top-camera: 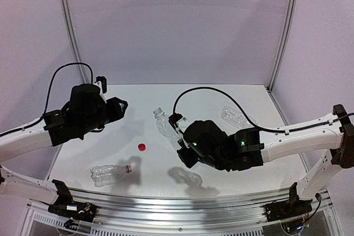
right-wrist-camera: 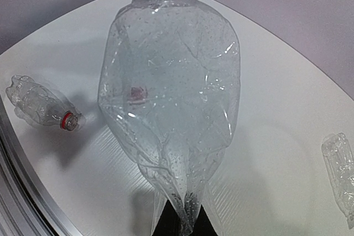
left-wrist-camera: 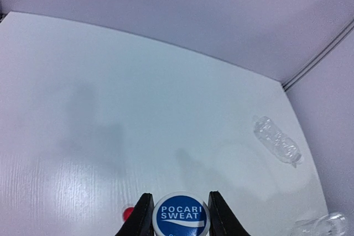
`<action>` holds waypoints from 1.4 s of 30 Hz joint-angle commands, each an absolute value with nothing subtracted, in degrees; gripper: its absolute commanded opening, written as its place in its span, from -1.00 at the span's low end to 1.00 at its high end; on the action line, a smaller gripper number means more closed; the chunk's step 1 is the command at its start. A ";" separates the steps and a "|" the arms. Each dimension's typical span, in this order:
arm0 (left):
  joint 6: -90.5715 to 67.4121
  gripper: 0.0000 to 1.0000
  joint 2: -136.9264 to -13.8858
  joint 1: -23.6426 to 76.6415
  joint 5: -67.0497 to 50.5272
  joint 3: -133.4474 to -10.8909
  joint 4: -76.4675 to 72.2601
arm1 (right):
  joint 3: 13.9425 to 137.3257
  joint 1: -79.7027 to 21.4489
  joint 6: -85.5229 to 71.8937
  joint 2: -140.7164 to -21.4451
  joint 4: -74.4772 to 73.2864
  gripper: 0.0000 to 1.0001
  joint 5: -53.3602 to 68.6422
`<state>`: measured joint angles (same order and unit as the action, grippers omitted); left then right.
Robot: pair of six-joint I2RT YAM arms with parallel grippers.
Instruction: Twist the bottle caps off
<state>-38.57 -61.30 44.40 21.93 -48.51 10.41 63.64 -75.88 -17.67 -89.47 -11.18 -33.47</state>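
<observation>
Top external view: left gripper [top-camera: 119, 105], raised over the table's [top-camera: 133, 95] left edge, clamps a blue-and-white Pocari Sweat cap [left-wrist-camera: 181, 215], likely carrying it clear. Nearer centre, a red cap [top-camera: 142, 146] lies loose. Right gripper [right-wrist-camera: 180, 219] pinches the crumpled bottle [top-camera: 165, 124] by its base, steadying it; its long axis and neck point toward the far-left corner.

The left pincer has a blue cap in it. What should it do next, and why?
Probably lower the blue cap to the table and let go. The left pincer is shut on it, well away from the crumpled bottle in the right pincer, so it looks already unscrewed. A red cap lies loose on the table too.
</observation>
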 commanded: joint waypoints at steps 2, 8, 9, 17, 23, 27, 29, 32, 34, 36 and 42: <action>-36.25 -0.94 -68.49 37.72 12.95 -48.58 14.38 | 64.20 -74.62 -18.92 -88.85 -13.52 -1.00 -32.72; -35.86 -1.00 -81.21 32.57 5.78 -50.18 11.04 | 64.19 -74.56 -18.68 -88.17 -14.30 -1.00 -32.93; -35.82 -1.00 -83.05 32.22 5.23 -50.25 10.21 | 64.20 -74.59 -18.57 -88.11 -14.35 -1.00 -32.88; -35.66 -1.00 -91.23 31.27 6.93 -52.05 9.83 | 63.92 -74.49 -18.39 -87.21 -14.79 -1.00 -32.22; -35.84 -0.97 -94.04 31.20 9.49 -52.30 9.18 | 64.33 -74.52 -18.05 -87.69 -15.07 -1.00 -31.82; -35.61 -0.95 -95.97 31.25 10.21 -52.86 8.95 | 64.41 -74.53 -17.91 -87.94 -15.19 -1.00 -31.79; -35.59 -0.88 -96.15 31.27 11.07 -52.34 8.24 | 64.42 -74.50 -17.92 -87.80 -15.31 -1.00 -30.76; -35.51 -0.79 -96.56 31.22 11.07 -52.08 7.32 | 64.38 -74.51 -17.84 -87.70 -15.32 -1.00 -30.09; -35.36 -0.74 -97.12 31.22 10.72 -52.22 6.93 | 64.43 -74.27 -17.78 -87.86 -15.30 -1.00 -29.87; -35.05 -0.73 -98.00 31.26 10.31 -52.41 6.41 | 64.43 -74.05 -17.92 -88.17 -15.31 -1.00 -29.28; -34.42 -0.60 -99.74 31.27 10.27 -53.00 5.97 | 64.76 -73.88 -17.82 -88.52 -15.51 -1.00 -28.35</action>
